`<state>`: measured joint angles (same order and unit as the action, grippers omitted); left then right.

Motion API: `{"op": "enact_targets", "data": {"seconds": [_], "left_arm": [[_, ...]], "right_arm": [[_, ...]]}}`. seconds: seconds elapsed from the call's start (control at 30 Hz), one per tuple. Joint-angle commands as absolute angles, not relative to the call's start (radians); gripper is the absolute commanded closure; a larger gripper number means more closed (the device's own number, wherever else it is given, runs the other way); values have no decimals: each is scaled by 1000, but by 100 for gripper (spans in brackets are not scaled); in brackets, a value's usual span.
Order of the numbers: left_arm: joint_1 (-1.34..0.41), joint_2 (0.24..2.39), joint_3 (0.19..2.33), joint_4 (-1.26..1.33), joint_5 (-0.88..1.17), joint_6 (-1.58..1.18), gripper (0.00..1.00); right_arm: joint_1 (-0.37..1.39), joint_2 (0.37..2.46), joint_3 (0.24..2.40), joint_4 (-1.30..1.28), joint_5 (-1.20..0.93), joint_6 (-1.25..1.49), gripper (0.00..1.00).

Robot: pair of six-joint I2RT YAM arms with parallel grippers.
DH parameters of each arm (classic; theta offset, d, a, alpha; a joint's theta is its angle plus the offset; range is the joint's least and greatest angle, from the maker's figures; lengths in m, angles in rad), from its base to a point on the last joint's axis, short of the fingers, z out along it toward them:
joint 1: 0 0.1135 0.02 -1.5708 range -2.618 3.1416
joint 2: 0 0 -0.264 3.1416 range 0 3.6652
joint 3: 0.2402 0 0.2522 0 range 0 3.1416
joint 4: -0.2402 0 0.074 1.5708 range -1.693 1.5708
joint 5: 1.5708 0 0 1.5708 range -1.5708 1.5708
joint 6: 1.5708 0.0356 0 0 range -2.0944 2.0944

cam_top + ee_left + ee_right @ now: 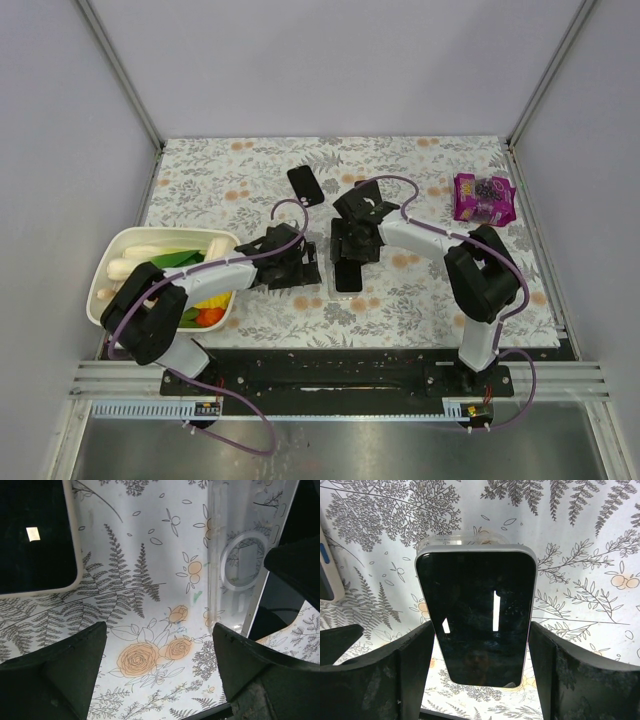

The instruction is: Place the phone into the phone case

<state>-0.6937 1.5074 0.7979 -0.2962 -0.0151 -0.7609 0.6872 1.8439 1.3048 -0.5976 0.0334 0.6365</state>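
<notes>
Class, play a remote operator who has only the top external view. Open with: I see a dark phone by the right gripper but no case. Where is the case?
Observer: A clear case, ringed, sits at the phone's far end; the wrist views show it.
Operator: Does the right gripper have the phone?
Observer: Its fingers flank the near end, seemingly gripping both edges.
Operator: And the left gripper?
Observer: Open, nothing between its fingers.

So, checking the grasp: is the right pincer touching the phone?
Cannot tell. The right wrist view shows the right pincer straddling the phone, edges close, but neither contact nor gap plainly.
</notes>
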Motion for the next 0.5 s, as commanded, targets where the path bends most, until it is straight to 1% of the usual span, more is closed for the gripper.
{"op": "enact_targets", "data": {"seconds": [0.0, 0.1, 0.23, 0.33, 0.47], "left_arm": [[-680, 1457, 775, -268, -45, -767, 11], [-680, 1450, 767, -268, -43, -765, 11], [-673, 1445, 761, -267, -40, -762, 11], [-673, 1447, 759, -262, -35, -764, 11], [-673, 1447, 755, -256, -31, -765, 11]], "right_arm": [[719, 1865, 1371, -615, 104, 658, 60], [732, 1878, 1384, -621, 121, 660, 58], [739, 1875, 1382, -618, 132, 664, 46], [742, 1871, 1381, -615, 127, 666, 36], [744, 1870, 1378, -604, 109, 666, 25]]}}
